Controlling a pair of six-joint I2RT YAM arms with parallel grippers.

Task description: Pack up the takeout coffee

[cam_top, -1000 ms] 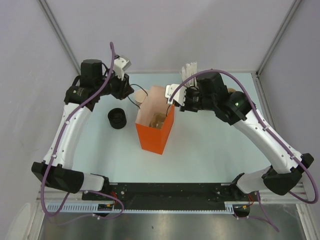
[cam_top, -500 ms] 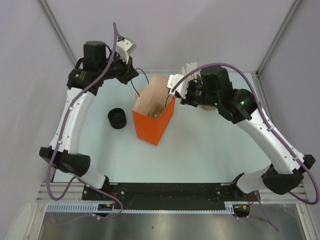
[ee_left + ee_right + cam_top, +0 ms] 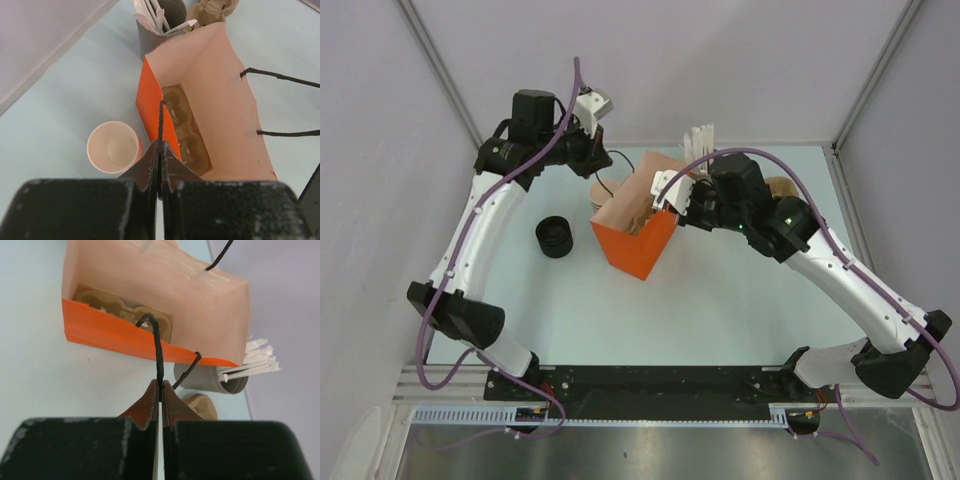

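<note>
Left tool (image 3: 160,150) pinched shut on bag handle (image 3: 161,120), right tool (image 3: 160,389) likewise — orange bag (image 3: 638,252) shifted rightward since earlier.

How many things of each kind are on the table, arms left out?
orange paper bag: 1
pulp cup tray inside it: 1
stack of black lids: 1
lidless tan cup, maybe a stack: 1
grey holder of white sticks: 1
tan moulded piece beside holder: 1
Total: 6

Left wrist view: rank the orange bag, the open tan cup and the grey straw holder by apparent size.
1. orange bag, largest by far.
2. open tan cup and grey straw holder: they look alike. The holder is farther off and partly hidden behind the bag, so they are left unranked.
</note>
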